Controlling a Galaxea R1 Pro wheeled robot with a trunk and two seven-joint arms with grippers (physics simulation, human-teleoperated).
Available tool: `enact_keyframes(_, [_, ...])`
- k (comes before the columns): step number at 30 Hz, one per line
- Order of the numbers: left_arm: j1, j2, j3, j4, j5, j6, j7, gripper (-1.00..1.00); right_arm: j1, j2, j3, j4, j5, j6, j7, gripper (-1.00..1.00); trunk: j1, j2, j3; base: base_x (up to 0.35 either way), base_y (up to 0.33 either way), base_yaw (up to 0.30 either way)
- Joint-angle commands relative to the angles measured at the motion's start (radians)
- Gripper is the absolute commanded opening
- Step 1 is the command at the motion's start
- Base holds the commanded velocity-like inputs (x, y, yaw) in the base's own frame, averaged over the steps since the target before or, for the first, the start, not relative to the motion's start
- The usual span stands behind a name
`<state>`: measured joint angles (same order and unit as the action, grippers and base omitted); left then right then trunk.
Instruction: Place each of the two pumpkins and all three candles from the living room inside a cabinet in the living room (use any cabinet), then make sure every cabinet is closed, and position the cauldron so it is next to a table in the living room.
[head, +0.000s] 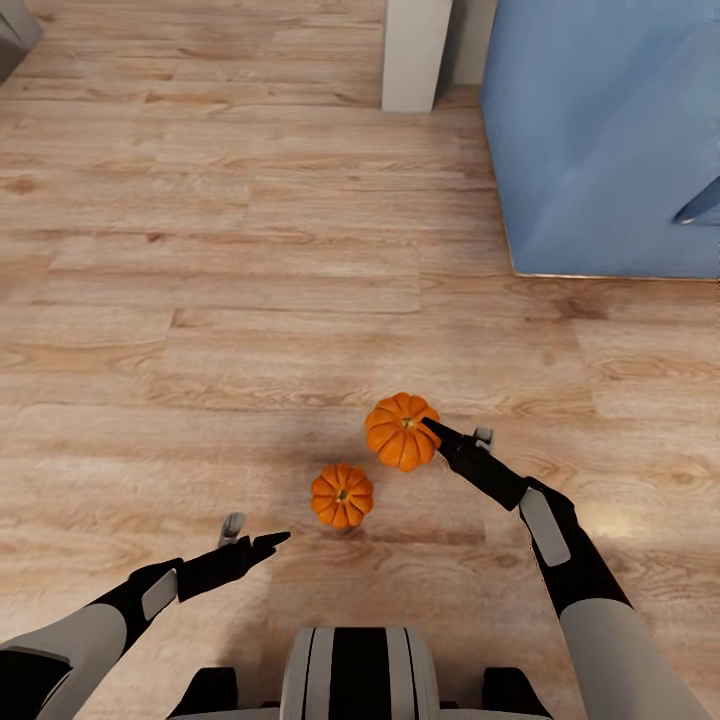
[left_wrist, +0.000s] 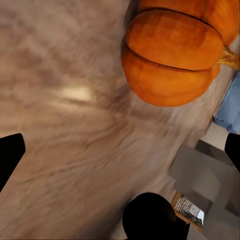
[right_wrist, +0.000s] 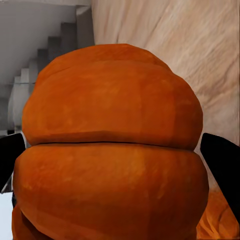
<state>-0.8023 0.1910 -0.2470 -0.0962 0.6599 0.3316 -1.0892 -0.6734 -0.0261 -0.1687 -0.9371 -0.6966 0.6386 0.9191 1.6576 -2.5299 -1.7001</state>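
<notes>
Two orange ribbed pumpkins are in the head view. One pumpkin (head: 401, 431) looks larger and raised, and my right gripper (head: 456, 430) is shut on it. In the right wrist view that pumpkin (right_wrist: 112, 150) fills the space between the two dark fingertips (right_wrist: 222, 160). The other pumpkin (head: 342, 495) rests on the wood floor just ahead of my base, and it also appears in the left wrist view (left_wrist: 170, 55). My left gripper (head: 258, 530) hovers open to its left, nothing between its fingers (left_wrist: 10, 155). Candles, cabinet and cauldron are out of view.
A blue upholstered piece (head: 600, 130) stands at the far right on the floor. A white post (head: 415, 55) rises at the back beside it. A grey object (head: 12, 30) sits at the far left corner. Wood flooring (head: 200, 250) stretches ahead and to the left.
</notes>
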Motion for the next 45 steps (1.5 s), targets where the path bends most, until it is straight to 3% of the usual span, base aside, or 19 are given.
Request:
enact_keyframes(1, [0.000, 0.000, 0.000, 0.000, 0.000, 0.000, 0.000, 1.00, 0.000, 0.000, 0.000, 0.000, -0.001, 0.001, 0.000, -1.00, 0.000, 0.000, 0.000, 0.198, -0.250, 0.000])
enact_keyframes(21, [0.000, 0.002, 0.001, 0.001, 0.001, -0.001, 0.009, 1.00, 0.000, 0.000, 0.000, 0.000, -0.001, 0.001, 0.001, -1.00, 0.000, 0.000, 0.000, 0.067, -0.087, 0.000])
enact_keyframes(29, [0.000, -0.002, 0.006, 0.001, 0.003, -0.070, 0.087, 1.00, 0.000, -0.001, 0.000, 0.000, -0.001, 0.001, 0.001, -1.00, 0.000, 0.000, 0.000, 0.148, -0.192, 0.000])
enact_keyframes(36, [0.000, -0.002, 0.006, 0.001, 0.004, -0.081, 0.098, 1.00, 0.000, -0.003, 0.000, -0.001, -0.001, 0.002, 0.001, -1.00, 0.000, 0.000, 0.000, 0.023, -0.023, 0.000])
enact_keyframes(39, [0.014, -0.019, -0.013, -0.001, 0.002, -0.098, 0.115, 1.00, -0.002, -0.013, 0.017, -0.007, 0.019, 0.008, -0.015, -1.00, 0.000, 0.000, 0.000, 0.000, 0.000, 0.000])
enact_keyframes(45, [0.014, -0.018, -0.003, 0.002, 0.001, -0.093, 0.107, 1.00, 0.001, -0.008, 0.037, 0.004, 0.071, 0.007, -0.003, -1.00, 0.000, 0.000, 0.000, 0.000, 0.000, 0.000])
